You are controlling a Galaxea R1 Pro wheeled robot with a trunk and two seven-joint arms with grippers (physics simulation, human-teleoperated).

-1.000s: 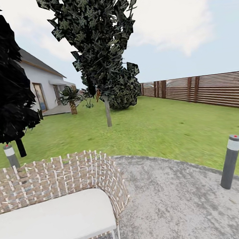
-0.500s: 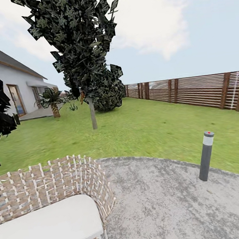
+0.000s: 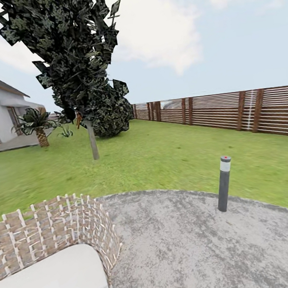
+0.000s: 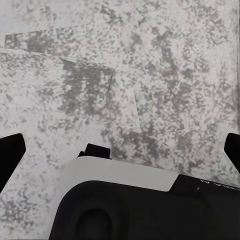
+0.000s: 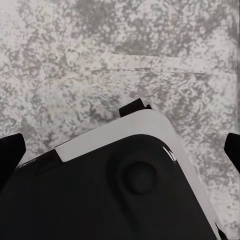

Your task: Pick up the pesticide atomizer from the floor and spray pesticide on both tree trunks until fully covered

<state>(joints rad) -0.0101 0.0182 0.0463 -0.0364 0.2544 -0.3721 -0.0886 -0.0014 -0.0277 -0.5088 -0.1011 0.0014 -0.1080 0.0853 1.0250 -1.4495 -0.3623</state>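
One tree (image 3: 69, 58), grey trunk (image 3: 93, 143) rising from lawn (image 3: 163, 155) beyond paved patch (image 3: 196, 245); slat fence (image 3: 230, 112) behind; lamp post (image 3: 223, 183) at paving edge; woven bench (image 3: 54, 261) near. Left gripper (image 4: 120, 150) and right gripper (image 5: 120, 150): fingers spread wide over paving, holding nothing

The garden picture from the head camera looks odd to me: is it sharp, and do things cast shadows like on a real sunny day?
Head view: soft and slightly smeared, the fence slats blurring far off; the lamp post casts no clear shadow on the paving, so light is flat; the tree leaves are jagged flat cutouts. Both wrist views: the paving is grainy, mottled, unfocused.
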